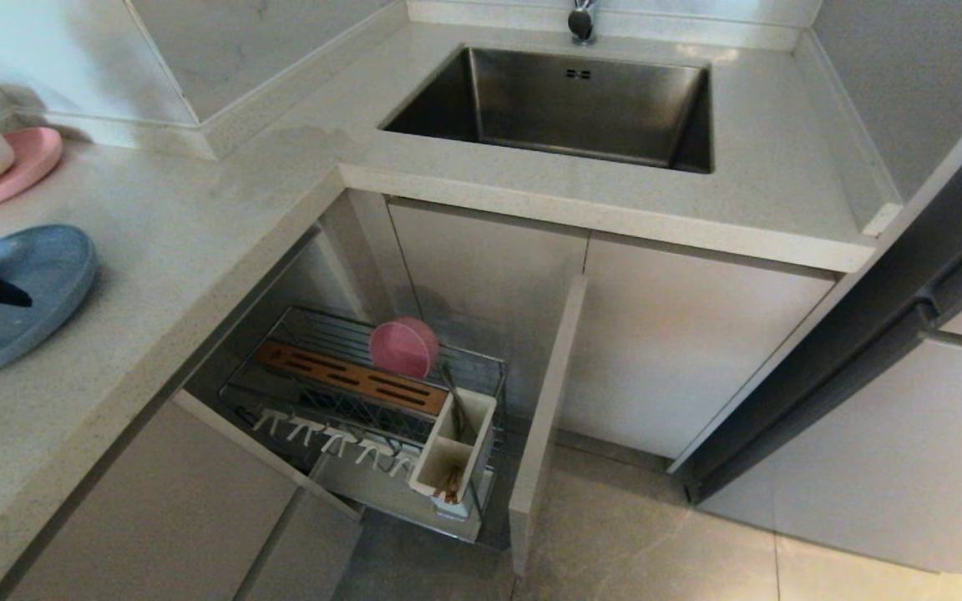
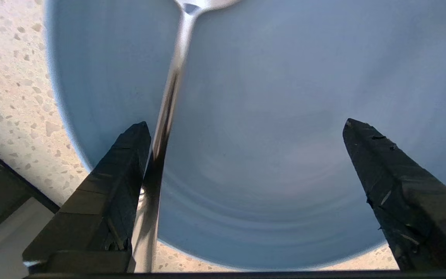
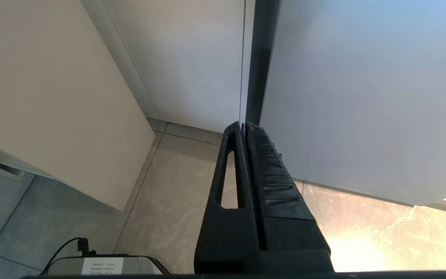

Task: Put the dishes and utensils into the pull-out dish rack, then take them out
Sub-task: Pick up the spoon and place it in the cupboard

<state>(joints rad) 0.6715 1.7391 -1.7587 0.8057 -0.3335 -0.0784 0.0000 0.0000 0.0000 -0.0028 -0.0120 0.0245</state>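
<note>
- Over the blue plate point(image 2: 269, 128), on the surface beside the sink point(image 1: 581, 108), hangs the left gripper point(image 2: 246, 147) with its jaws wide apart and holding nothing.
- On this plate lies the silver spoon point(image 2: 174, 77). Its long handle runs along the direction in which the fingers point, with the bowl end away from the wrist, and it lies just at the inner side of one finger point(image 2: 122, 162), not in the middle of the gap. Whether they touch I cannot tell.
- My judgement: to take the spoon, the jaws should move sideways so that the handle comes between them, and then close across it.
- Lower than the plate, the pull-out dish rack point(image 1: 314, 401) stands open; it carries the pink bowl point(image 1: 403, 346), and the chopsticks point(image 1: 450, 482) stand in its white utensil box point(image 1: 481, 426).
- Far from the plate, the right gripper point(image 3: 244, 131) is parked well above the floor point(image 3: 176, 193), jaws together; the left arm is clearly the nearer one.
</note>
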